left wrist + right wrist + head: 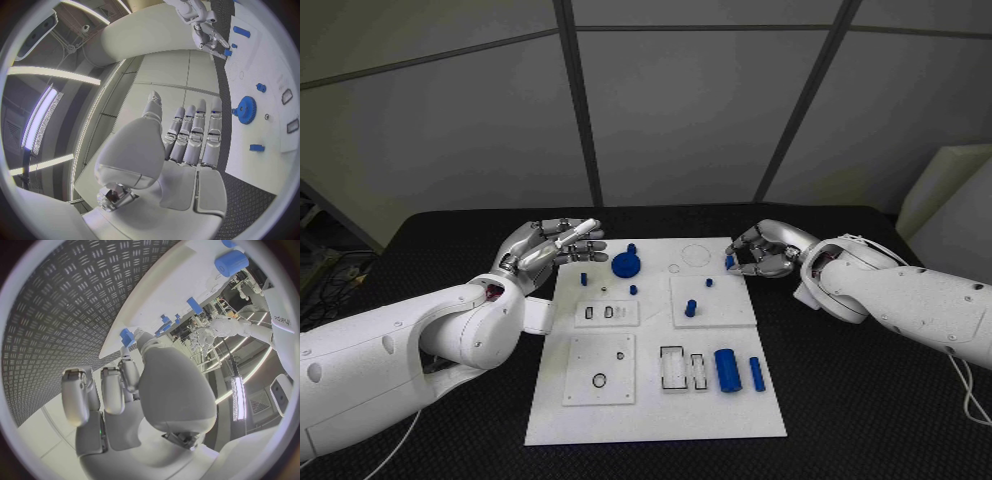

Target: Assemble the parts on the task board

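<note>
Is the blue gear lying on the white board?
Yes, the blue gear lies flat on the white board, near its far edge.

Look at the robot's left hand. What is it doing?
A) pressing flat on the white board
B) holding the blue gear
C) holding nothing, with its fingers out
C: the left hand hovers beside the task board with fingers stretched out and nothing in them, while the blue gear lies apart on the board.

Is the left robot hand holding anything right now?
No, it is open: the left robot hand has its fingers straight and apart, empty, beside the board.
</note>
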Controlling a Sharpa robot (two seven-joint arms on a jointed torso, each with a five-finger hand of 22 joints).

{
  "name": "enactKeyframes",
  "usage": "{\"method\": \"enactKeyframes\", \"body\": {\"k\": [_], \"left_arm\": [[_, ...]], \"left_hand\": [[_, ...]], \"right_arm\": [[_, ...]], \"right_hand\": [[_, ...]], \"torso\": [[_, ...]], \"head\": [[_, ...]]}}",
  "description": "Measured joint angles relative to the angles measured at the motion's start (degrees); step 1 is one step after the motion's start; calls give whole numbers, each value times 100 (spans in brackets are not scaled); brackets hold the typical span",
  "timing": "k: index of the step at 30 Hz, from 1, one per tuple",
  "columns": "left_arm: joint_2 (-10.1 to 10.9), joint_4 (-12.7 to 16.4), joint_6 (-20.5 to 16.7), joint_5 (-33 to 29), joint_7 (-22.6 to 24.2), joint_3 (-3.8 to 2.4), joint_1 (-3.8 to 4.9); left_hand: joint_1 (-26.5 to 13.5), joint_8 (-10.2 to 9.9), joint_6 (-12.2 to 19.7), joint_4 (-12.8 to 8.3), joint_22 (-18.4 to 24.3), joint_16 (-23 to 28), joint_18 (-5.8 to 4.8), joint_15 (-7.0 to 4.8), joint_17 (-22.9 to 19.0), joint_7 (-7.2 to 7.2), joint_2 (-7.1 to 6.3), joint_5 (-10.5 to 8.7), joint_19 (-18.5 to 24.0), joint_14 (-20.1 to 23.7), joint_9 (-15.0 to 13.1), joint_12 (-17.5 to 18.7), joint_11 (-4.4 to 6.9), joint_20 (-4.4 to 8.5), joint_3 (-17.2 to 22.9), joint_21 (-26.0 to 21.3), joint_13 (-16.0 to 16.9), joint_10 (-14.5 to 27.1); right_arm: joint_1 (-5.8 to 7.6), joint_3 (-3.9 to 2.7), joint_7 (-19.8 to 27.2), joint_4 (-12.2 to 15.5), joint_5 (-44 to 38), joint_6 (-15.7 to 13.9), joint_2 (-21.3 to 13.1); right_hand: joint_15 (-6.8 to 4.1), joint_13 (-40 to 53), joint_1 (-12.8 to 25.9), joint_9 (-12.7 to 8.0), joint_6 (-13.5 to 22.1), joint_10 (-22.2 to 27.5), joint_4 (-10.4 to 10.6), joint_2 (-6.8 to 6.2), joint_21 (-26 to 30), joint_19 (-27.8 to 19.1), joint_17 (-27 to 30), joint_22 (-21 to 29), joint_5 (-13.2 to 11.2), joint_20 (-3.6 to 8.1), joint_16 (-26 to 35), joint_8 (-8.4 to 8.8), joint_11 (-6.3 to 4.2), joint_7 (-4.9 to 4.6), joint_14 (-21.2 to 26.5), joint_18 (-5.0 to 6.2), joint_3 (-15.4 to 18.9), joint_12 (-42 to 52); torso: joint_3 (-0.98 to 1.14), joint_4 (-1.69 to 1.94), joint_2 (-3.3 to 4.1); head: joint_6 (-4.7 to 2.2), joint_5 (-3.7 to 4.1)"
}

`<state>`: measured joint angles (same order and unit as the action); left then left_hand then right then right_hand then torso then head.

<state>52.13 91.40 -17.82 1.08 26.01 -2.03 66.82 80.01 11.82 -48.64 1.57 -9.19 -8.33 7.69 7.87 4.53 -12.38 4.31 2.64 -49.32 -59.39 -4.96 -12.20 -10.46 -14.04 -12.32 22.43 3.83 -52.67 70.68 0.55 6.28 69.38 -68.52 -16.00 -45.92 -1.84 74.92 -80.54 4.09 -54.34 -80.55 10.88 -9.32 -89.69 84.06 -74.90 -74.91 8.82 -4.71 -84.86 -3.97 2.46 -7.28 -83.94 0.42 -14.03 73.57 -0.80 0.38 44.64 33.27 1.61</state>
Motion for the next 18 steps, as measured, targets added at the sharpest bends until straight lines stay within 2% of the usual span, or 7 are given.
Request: {"method": "enactKeyframes", "body": {"k": [1, 2, 11, 18], "left_arm": [[0, 0, 0, 0, 0, 0, 0], [0, -1, 0, 0, 0, 0, 0], [0, -9, 4, 0, 0, 0, 0], [-1, -21, 10, 0, 0, 0, 0]], "left_hand": [[0, 0, 0, 0, 3, 0, 106, 0, 0, 0, 0, 0, 0, 0, 0, 0, 0, 0, 0, 0, 0, 0], [0, 0, 0, 0, 3, 0, 391, 0, 0, 0, 0, 0, 0, 0, 0, 0, 0, 0, 0, 0, 0, 0], [23, 0, 0, 0, 2, 21, 382, 0, 0, 0, 23, 0, 0, 0, 0, 0, 0, 0, 0, 0, 0, 0], [23, 0, 0, 0, 2, 21, 380, 0, 1, 0, 23, 0, 0, 0, 0, 0, 0, 0, 0, 0, 0, 0]], "right_arm": [[-2, 0, -3, -10, -3, 1, 7], [-5, 0, -8, -21, -7, 3, 16], [-29, -1, -34, -81, -29, 8, 87], [-34, -1, -56, -122, -38, -1, 127]], "right_hand": [[0, 0, 0, 4, -39, 0, 0, 0, 0, 0, 0, 0, 0, 0, 0, 0, 0, 3, 0, 0, 0, 10], [0, 0, 0, 6, -38, 0, 0, 0, 0, 0, 0, 0, 0, 0, 0, -1, 0, 3, 0, 0, 0, 10], [0, 0, 2, 27, -207, 0, -24, 76, 0, 0, 0, 0, 0, 0, 0, -30, 0, 23, 0, 0, -24, 35], [0, 0, -23, 82, -451, -43, -78, 146, 0, 0, -4, 0, 0, 0, 0, -93, -43, 83, 0, 0, -79, 67]], "torso": [[0, 0, 0], [0, 0, 0], [4, -4, 0], [6, -5, 0]], "head": [[2, -2], [4, -3], [20, 7], [29, 20]]}}
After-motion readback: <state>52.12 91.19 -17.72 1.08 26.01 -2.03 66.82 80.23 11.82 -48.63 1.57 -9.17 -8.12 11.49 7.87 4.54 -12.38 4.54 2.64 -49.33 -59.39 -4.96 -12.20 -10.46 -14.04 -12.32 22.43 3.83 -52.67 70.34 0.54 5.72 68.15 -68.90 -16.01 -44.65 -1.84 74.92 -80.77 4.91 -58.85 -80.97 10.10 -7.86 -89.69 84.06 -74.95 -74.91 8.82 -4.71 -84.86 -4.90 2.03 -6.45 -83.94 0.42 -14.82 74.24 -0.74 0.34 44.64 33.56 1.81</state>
